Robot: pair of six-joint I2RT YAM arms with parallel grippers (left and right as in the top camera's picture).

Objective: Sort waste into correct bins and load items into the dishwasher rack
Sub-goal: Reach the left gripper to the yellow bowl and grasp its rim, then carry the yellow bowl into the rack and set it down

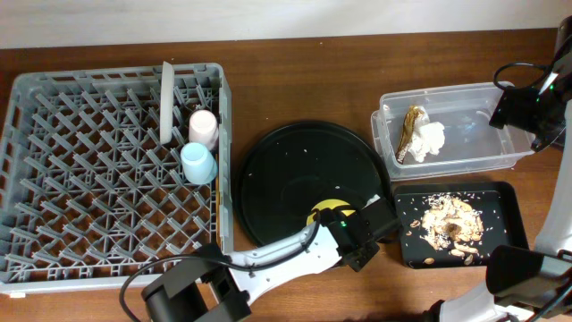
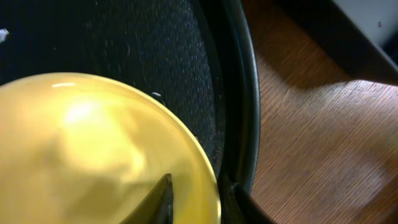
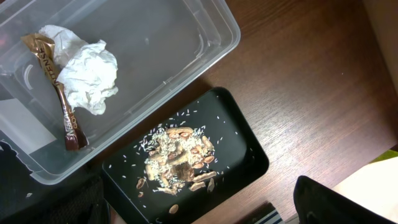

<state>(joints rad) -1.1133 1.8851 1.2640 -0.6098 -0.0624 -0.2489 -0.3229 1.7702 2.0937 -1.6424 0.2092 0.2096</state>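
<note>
The yellow bowl (image 2: 93, 149) sits on the round black tray (image 1: 295, 170), mostly hidden under my left gripper (image 1: 350, 234) in the overhead view. In the left wrist view, my left gripper (image 2: 198, 200) is closing on the bowl's rim, one finger inside and one outside. The grey dishwasher rack (image 1: 89, 188) holds an upright plate (image 1: 166, 103), a pink cup (image 1: 204, 127) and a light-blue cup (image 1: 197, 164). The clear tub (image 1: 465, 148) contains a white napkin (image 3: 87, 71) and a gold-brown wrapper (image 3: 59, 93). Food scraps (image 3: 177, 158) lie in the black rectangular tray (image 3: 239, 143). My right gripper (image 3: 199, 211) hangs open and empty above the bins.
The round tray's raised rim (image 2: 245, 93) runs just beside the bowl, with bare wooden table (image 2: 323, 143) to its right. The rack's right wall stands close to the round tray. My right arm (image 1: 536, 103) is by the clear tub's right end.
</note>
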